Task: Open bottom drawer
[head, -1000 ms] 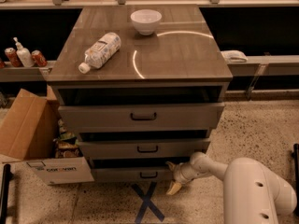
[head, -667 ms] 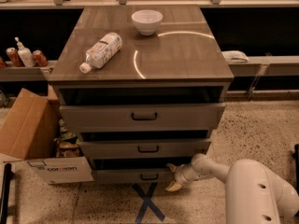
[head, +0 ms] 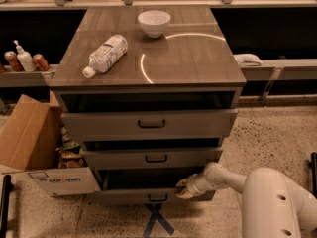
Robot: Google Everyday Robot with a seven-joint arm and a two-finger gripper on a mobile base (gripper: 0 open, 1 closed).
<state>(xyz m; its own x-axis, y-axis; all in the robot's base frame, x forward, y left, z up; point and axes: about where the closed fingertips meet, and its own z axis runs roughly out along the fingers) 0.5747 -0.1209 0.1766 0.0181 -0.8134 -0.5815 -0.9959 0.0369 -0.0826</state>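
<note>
Cabinet w/ three drawers part-open, gripper at the lowest front.
Cabinet [head: 188, 58] fills the centre; cardboard box [head: 29, 138] sits tight against its left side, speckled floor [head: 267, 138] shows to the right & in front. Robot arm [head: 267, 197] reaches in from lower right over that floor. Top drawer [head: 188, 124], mid drawer [head: 119, 158] & bottom drawer [head: 124, 197] each stand out a bit, dark gap above each front. Bottom drawer is lowest, w/ blue tape cross [head: 156, 222] on the floor just below its handle [head: 157, 198]. Bottle [head: 105, 54] lies on its side near the top's left edge, bowl [head: 154, 23] at the rear. Gripper [head: 183, 188] sits at the bottom drawer's upper edge, right of the handle; open or closed, can't tell.
</note>
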